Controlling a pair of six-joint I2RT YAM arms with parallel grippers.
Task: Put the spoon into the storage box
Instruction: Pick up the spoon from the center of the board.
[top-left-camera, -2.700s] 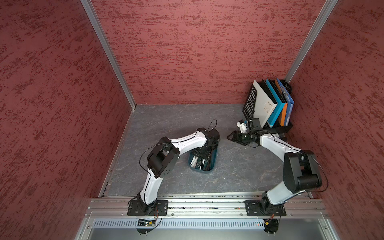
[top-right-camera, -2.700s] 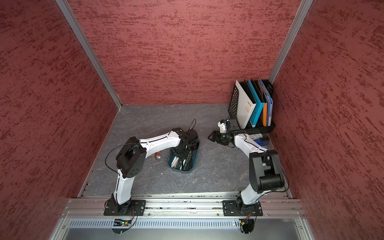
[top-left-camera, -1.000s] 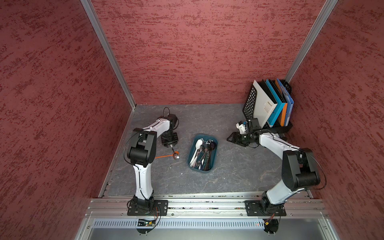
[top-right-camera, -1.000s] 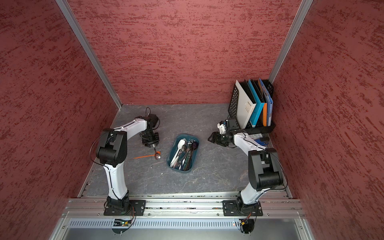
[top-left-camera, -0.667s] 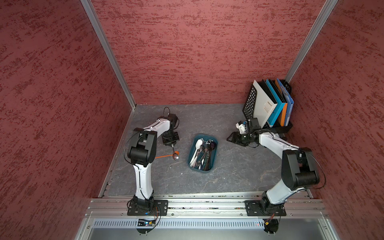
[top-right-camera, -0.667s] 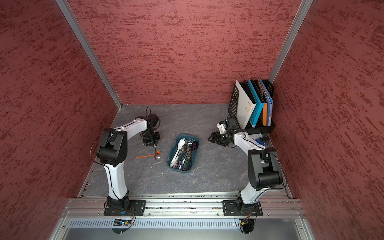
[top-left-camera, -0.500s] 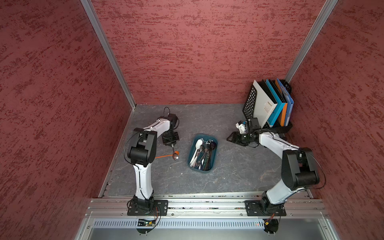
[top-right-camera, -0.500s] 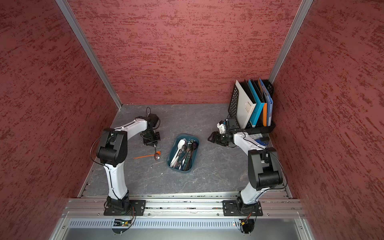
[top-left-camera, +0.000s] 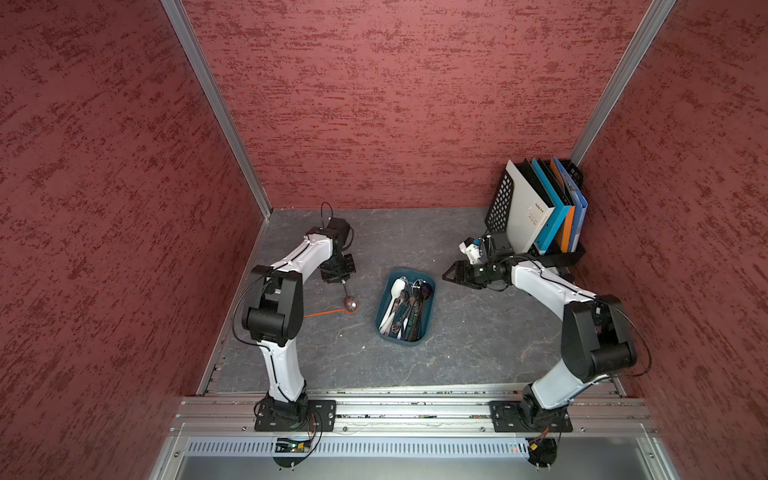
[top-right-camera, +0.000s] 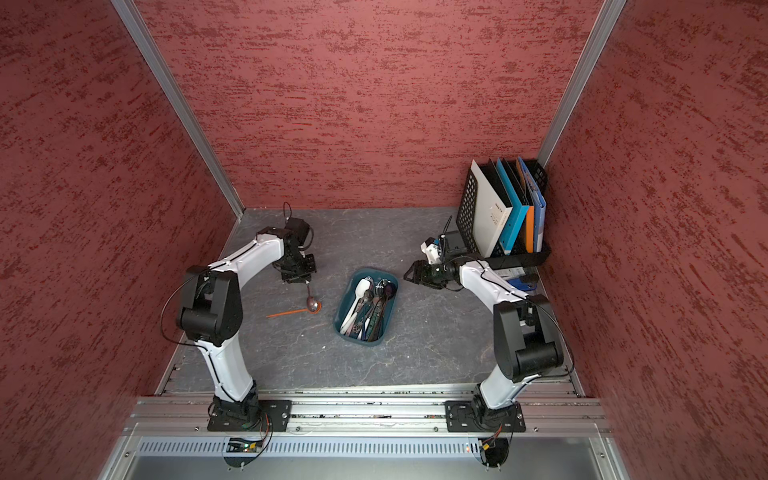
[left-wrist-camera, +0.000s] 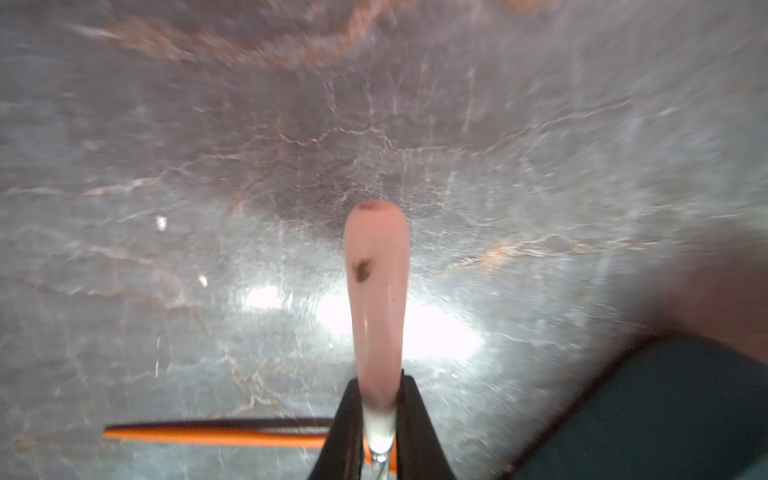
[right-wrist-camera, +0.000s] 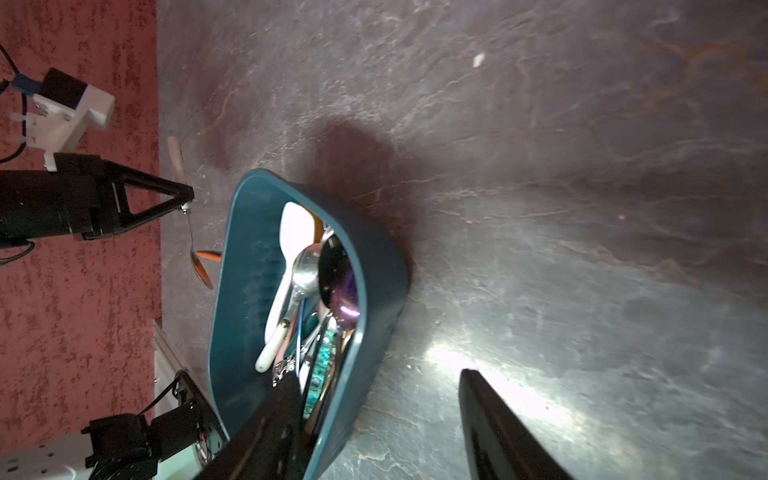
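Note:
My left gripper (left-wrist-camera: 376, 382) is shut on a spoon (left-wrist-camera: 376, 291) with a pale pink handle. In both top views the left gripper (top-left-camera: 343, 279) (top-right-camera: 306, 281) points down at the left of the floor, and the spoon's metal stem (top-left-camera: 345, 291) hangs from it. Its bowl (right-wrist-camera: 199, 266) sits low by the floor. The teal storage box (top-left-camera: 401, 340) (top-right-camera: 361, 341) (right-wrist-camera: 374, 270) lies to the right and holds several utensils. My right gripper (top-left-camera: 449, 276) (right-wrist-camera: 378, 376) is open beside the box's far right corner, holding nothing.
An orange-handled spoon (top-left-camera: 326, 312) (left-wrist-camera: 216, 434) lies on the floor just below the held spoon's bowl. A black mesh file rack (top-left-camera: 498, 203) with binders (top-left-camera: 548, 208) stands in the back right corner. Red walls close in three sides.
The left jaws have closed onto the pink-handled spoon. The left arm has moved to the left, the right arm has barely moved, and the right gripper stays open.

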